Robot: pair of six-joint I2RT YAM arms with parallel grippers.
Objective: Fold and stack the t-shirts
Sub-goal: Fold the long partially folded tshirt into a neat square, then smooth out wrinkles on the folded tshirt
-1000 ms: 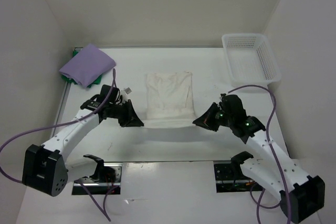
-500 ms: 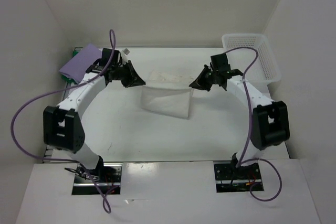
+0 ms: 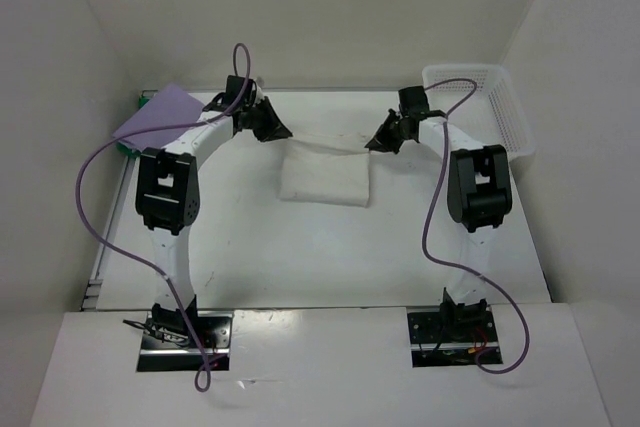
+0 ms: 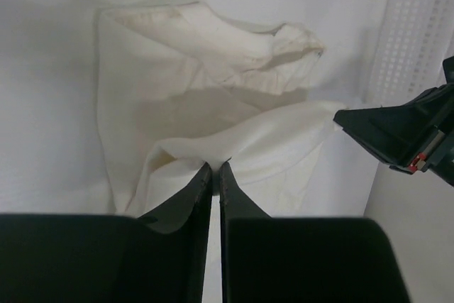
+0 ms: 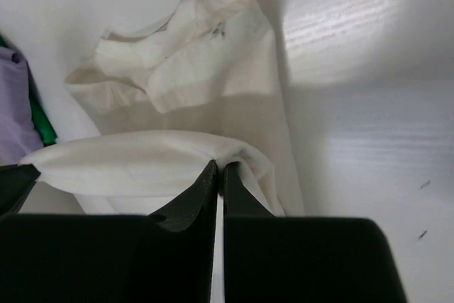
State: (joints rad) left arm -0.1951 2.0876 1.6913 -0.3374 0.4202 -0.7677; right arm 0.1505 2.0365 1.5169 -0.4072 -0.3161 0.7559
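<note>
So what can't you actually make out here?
Top view: the bright green cloth t-shirt is almost all covered by the lavender-purple cloth t-shirt.
Left wrist view: the white plastic lattice basket is cut off by the right edge.
Wrist views: the cream-white cloth t-shirt: its lifted fold hides the layers beneath.

The middle t-shirt [image 3: 325,177] lies on the table [image 3: 300,247], toward its far side, with the left gripper [image 3: 284,134] at its far left corner and the right gripper [image 3: 371,145] at its far right. In the far left corner the upper t-shirt [image 3: 160,117] lies on the lower t-shirt [image 3: 127,148]; the basket [image 3: 478,112] stands far right
</note>
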